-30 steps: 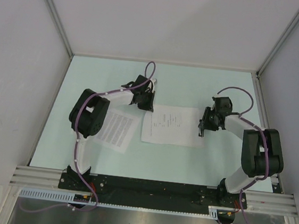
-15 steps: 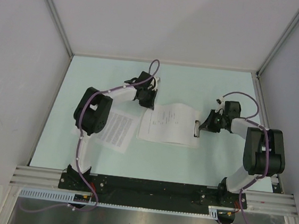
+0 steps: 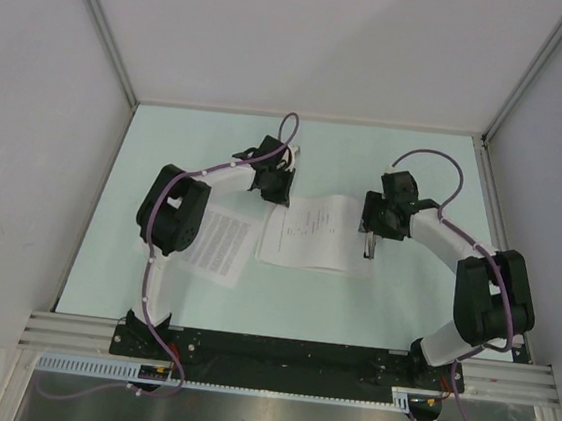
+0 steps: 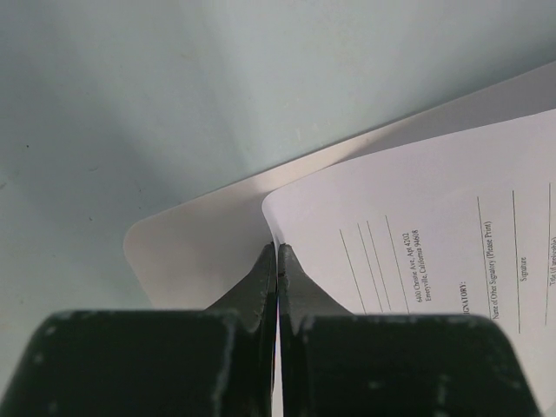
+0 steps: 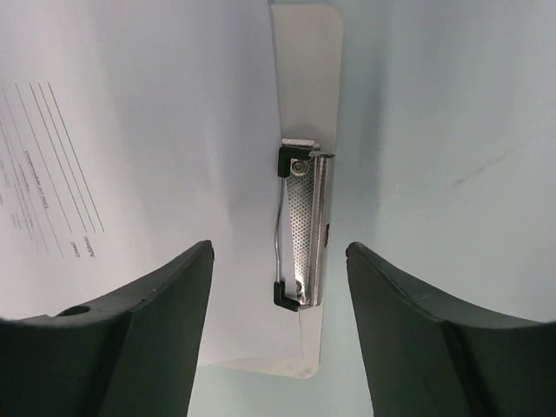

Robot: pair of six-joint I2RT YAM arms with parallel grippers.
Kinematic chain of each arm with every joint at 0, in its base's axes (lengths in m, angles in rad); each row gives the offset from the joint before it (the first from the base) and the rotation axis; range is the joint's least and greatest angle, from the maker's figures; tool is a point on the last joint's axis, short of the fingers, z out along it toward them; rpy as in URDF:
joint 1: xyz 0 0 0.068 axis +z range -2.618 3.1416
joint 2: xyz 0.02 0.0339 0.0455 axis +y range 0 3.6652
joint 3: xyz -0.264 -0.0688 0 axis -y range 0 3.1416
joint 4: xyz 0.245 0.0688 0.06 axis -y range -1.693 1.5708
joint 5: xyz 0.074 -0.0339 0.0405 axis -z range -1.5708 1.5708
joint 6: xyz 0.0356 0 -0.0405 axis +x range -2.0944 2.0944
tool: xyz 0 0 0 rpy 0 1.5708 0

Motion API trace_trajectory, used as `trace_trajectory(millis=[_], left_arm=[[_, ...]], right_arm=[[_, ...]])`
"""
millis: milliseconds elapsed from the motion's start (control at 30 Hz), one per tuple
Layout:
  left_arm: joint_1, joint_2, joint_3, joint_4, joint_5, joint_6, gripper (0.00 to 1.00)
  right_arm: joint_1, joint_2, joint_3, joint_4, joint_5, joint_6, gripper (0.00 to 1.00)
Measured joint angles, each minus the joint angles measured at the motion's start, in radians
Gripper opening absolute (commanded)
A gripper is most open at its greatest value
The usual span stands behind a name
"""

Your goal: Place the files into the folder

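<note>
Left claw (image 4: 276,248): pressed together, pinching the far-left corner of the sparse sheet (image 4: 417,217), as it was a second ago. Right claw (image 5: 278,252): shut at the clip (image 5: 304,226) half a second ago, now spread above it and touching nothing. The sheet lies on the folder (image 5: 308,69), mid-tabletop (image 3: 367,159).

Judgement: clip released, first file probably seated. Whether its edge sits under the clip cannot be told.

The dense sheet (image 3: 219,244), towards the left edge, is partly hidden by the left arm and not yet filed.
</note>
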Motion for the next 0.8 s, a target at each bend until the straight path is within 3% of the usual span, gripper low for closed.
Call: trace_trajectory(millis=[267, 800], left_arm=[[-0.002, -0.021, -0.026, -0.005, -0.014, -0.003, 0.00], [-0.003, -0.031, -0.026, -0.043, -0.061, 0.001, 0.02]], right_arm=[[0.153, 0.074, 0.130, -0.138, 0.291, 0.086, 0.50], [0.208, 0.191, 0.169, -0.224, 0.422, 0.109, 0.49]])
